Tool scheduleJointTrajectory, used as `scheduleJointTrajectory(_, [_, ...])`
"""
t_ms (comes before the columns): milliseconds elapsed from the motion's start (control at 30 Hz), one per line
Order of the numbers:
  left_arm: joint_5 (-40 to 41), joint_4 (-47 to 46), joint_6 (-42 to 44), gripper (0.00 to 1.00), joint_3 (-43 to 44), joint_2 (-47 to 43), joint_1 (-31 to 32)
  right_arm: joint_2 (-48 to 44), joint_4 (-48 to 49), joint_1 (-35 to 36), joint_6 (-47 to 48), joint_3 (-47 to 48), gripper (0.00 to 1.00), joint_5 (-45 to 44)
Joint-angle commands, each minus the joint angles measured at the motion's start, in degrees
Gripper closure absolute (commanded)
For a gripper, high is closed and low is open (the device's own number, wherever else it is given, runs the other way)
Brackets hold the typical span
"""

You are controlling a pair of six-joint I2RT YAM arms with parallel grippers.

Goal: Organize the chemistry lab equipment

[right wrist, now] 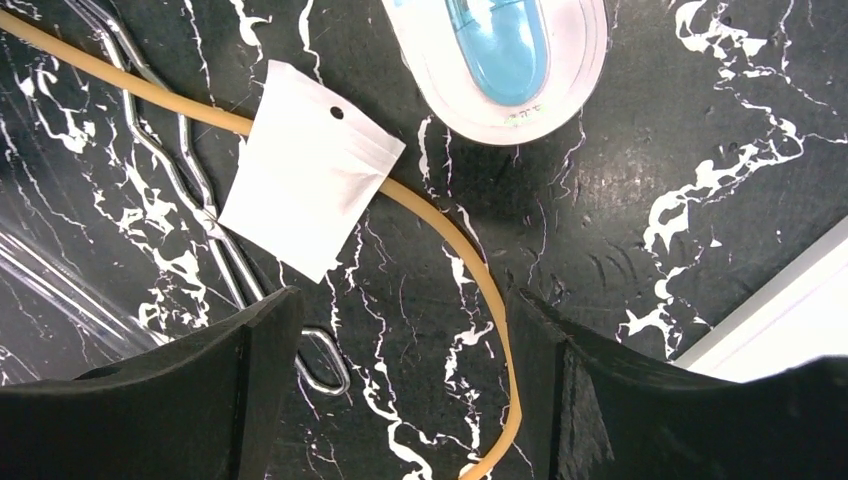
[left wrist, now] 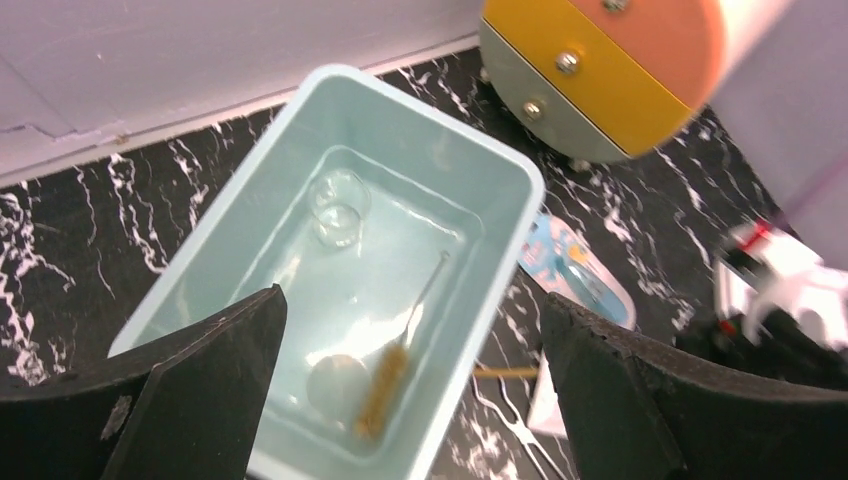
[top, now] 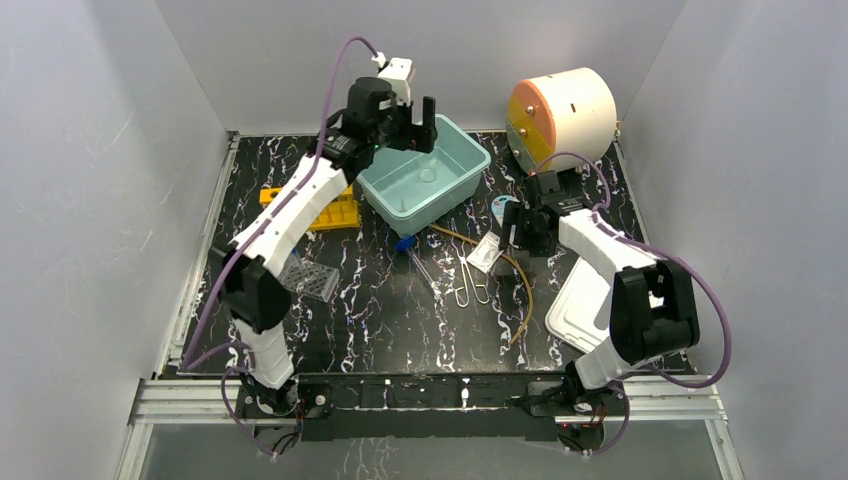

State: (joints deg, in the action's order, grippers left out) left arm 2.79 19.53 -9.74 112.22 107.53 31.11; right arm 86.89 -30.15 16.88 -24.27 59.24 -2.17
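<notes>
Your left end effector (left wrist: 410,305) stands wide and empty over the bin (left wrist: 400,130); your right end effector (right wrist: 400,300) stands wide above the white card (right wrist: 305,180).

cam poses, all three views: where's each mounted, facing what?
Top external: above, behind the bases, facing down; both arms whole, left claw over teal bin, right claw by white card.
Left wrist: on the wrist, looks into the bin at glass dish, brush; own fingers below.
Right wrist: same mount, looks down at card, amber tubing, metal tongs; own fingers below.
Shared: bin in top and left wrist.
</notes>
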Motion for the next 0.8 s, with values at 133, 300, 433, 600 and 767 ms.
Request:
scheduleJointTrajectory(133, [-8.1,5.3,-6.6,0.02,-15.7,-15.7,-1.1,6.9,0.6,-0.2,3.1,6.9,0.20,6.4])
scheduleJointTrajectory(300, [-10.1,2.6,-13.7,0.02,-27.2,-23.3,-1.1,11.5,2.9,-0.2,3.5,10.6,0.20,5.8])
scheduleJointTrajectory(433, [-10.2,1.0,-15.8,0.02,-30.4,-25.9,-1.2,15.3,3.4,-0.2,9.0,13.6,0.21,4.7])
scheduleJointTrajectory(600, [-13.6,1.2,-14.5,0.02,-29.6,-25.3,-1.2,19.6,2.4,-0.3,15.6,17.8,0.21,8.1])
scheduleJointTrajectory(767, [-13.4,1.6,-13.3,0.02,-28.1,-24.2,-1.2,24.0,0.9,-0.5,20.1,20.5,0.22,14.4])
